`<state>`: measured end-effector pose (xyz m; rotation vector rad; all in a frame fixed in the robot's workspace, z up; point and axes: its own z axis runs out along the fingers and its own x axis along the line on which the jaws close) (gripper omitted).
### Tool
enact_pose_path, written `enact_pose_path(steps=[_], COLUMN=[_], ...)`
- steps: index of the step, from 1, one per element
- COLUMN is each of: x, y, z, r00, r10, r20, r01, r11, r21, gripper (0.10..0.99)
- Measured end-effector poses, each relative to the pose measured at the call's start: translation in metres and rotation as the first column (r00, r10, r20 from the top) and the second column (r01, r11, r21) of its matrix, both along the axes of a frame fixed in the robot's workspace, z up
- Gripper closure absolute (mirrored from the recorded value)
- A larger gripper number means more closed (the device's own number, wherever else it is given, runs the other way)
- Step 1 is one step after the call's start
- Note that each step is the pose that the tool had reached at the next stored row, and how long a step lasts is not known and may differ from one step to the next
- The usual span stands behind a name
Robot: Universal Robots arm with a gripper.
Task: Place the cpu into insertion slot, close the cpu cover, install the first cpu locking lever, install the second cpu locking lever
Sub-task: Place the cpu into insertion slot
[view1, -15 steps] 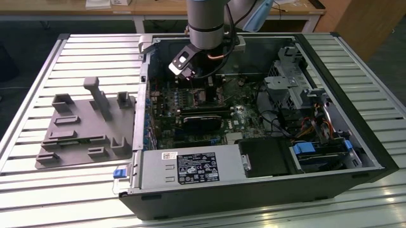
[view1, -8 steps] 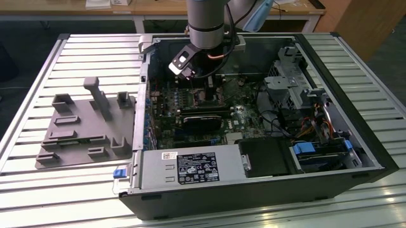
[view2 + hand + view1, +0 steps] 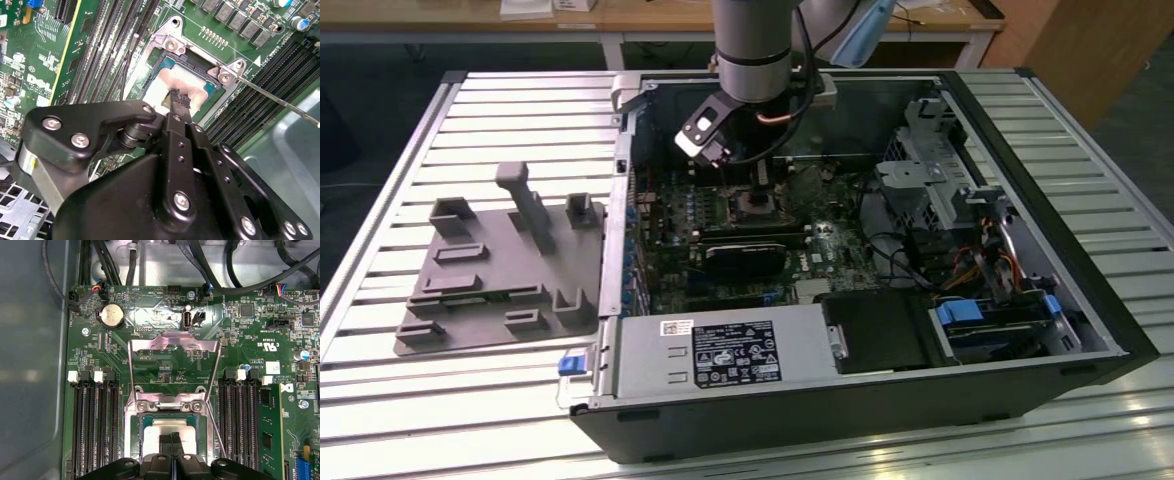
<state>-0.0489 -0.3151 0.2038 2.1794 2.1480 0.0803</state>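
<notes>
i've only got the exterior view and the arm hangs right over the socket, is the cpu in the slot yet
Observer: Yes. In the second wrist view the cpu lies flat inside the insertion slot, with the tips of the tool resting on its top.
Operator: ok and is the cover down over it
Observer: No. In the first wrist view the cpu cover stands swung open, clear of the cpu.
</notes>
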Motion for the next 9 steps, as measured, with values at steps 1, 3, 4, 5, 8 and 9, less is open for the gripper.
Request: enact_pose_path(steps=[1, 3, 4, 5, 8, 9], x=[0.0000, 0.0000, 0.0000, 0.0000, -0.0001, -0.0002], y=[0.0000, 0.0000, 0.0000, 0.0000, 0.0000, 0.0000], z=[0.0001, 0.0003, 0.0005, 0.0005, -0.0006, -0.0014], r00=[1.0000, 1.0000, 1.0000, 1.0000, 1.0000, 1.0000], r10=[0.000, 0.000, 0.000, 0.000, 0.000, 0.000], r20=[0.0000, 0.0000, 0.0000, 0.0000, 0.0000, 0.0000], r01=[0.000, 0.000, 0.000, 0.000, 0.000, 0.000], r11=[1.0000, 1.0000, 1.0000, 1.0000, 1.0000, 1.0000], r21=[0.000, 0.000, 0.000, 0.000, 0.000, 0.000], gripper=[0.969, 0.984, 0.984, 0.984, 0.984, 0.984])
